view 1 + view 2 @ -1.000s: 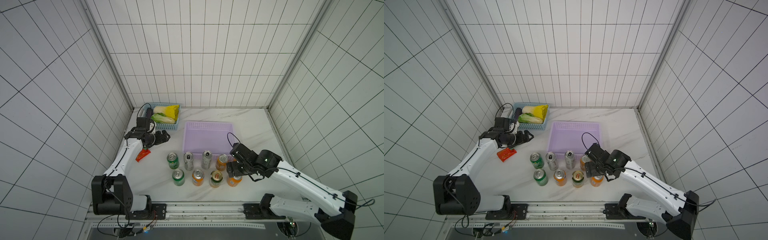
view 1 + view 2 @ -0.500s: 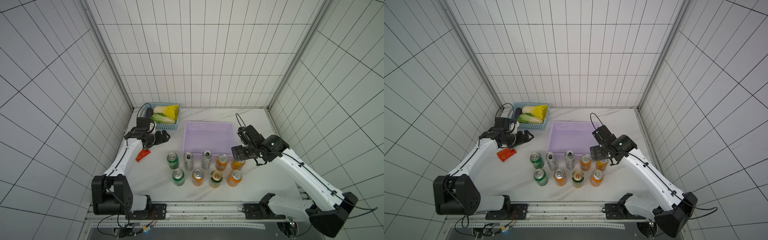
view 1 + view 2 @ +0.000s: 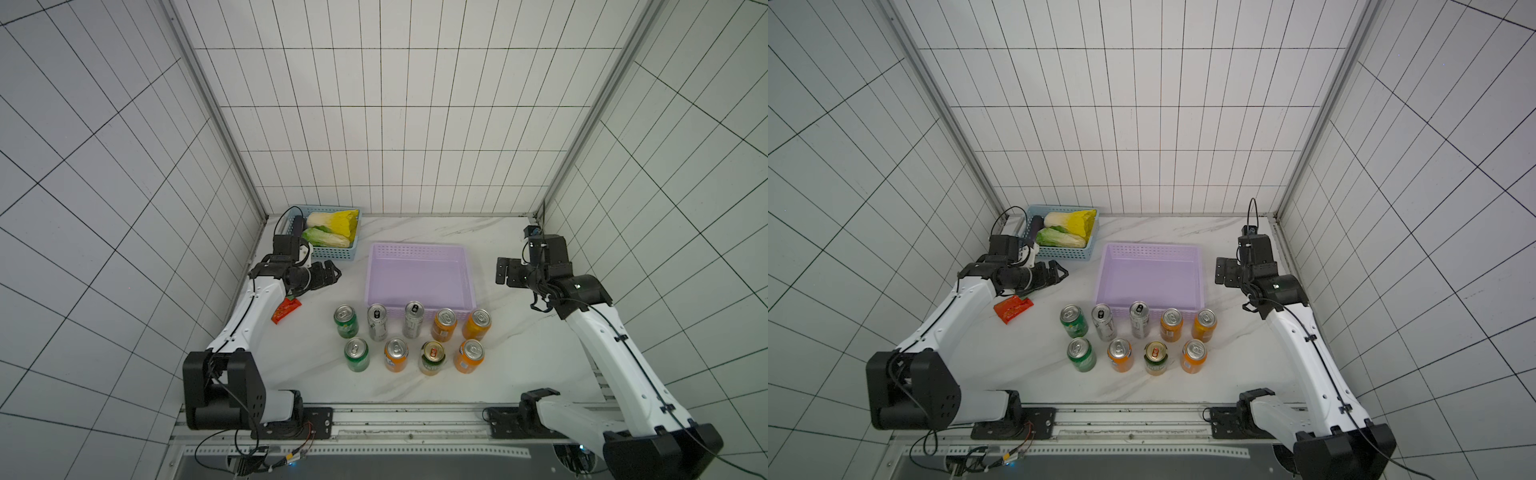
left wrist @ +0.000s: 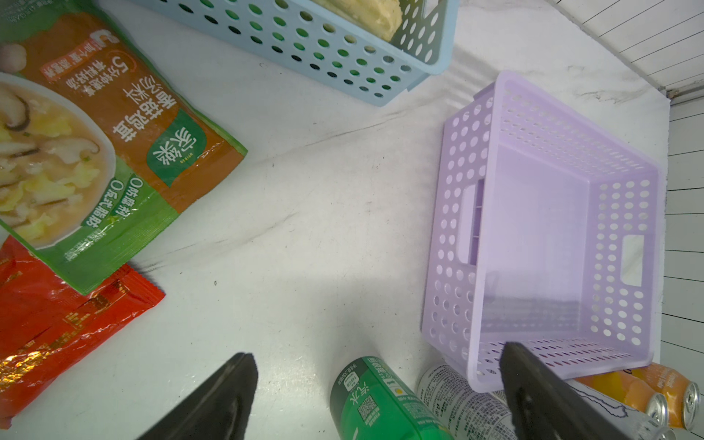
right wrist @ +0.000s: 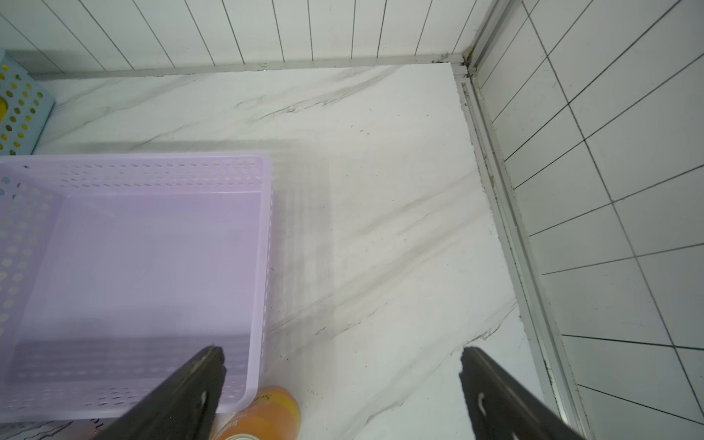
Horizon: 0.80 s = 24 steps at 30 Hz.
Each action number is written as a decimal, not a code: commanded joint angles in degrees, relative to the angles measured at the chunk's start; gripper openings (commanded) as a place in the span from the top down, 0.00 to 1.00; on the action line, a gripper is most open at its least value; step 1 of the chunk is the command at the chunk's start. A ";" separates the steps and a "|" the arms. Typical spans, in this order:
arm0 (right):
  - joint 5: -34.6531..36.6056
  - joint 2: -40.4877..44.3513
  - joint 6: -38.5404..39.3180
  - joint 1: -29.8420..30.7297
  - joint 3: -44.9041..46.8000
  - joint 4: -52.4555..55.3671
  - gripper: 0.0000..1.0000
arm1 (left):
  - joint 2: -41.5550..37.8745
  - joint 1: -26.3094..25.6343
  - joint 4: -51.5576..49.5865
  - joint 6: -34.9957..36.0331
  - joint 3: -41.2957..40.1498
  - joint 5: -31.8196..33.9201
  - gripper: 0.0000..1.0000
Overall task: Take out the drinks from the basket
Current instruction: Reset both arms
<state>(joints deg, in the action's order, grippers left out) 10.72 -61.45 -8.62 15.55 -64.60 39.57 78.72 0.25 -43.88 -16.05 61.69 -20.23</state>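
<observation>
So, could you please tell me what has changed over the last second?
The right gripper lifted off the orange can at the right end of the row nearer the basket. It then swung away to the basket's right side, open and empty, and that can now stands uncovered. The left gripper, the other cans and the basket stayed where they were.

Top views look down; close wrist views share the basket (image 4: pixel 453 289)
</observation>
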 commanded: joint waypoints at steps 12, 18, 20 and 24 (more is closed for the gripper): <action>1.42 11.23 1.30 -12.98 28.50 -36.49 0.01 | -1.29 0.34 1.43 0.43 -0.52 -1.00 0.02; 0.45 8.07 -0.03 -16.97 36.50 -46.81 0.01 | -1.35 0.36 1.46 0.41 -0.43 -0.95 0.02; -0.31 5.47 0.61 -17.29 37.90 -49.61 0.01 | -1.37 0.31 1.37 0.41 -0.43 -0.82 0.02; -1.83 1.42 0.92 -17.47 42.04 -58.67 0.01 | -1.16 0.36 1.37 0.48 -0.55 -0.65 0.02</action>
<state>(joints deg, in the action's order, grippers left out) 10.31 -58.70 -7.86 -1.28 -26.00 -9.61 78.50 0.30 -43.83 -16.05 61.58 -20.82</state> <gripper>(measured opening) 0.994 0.978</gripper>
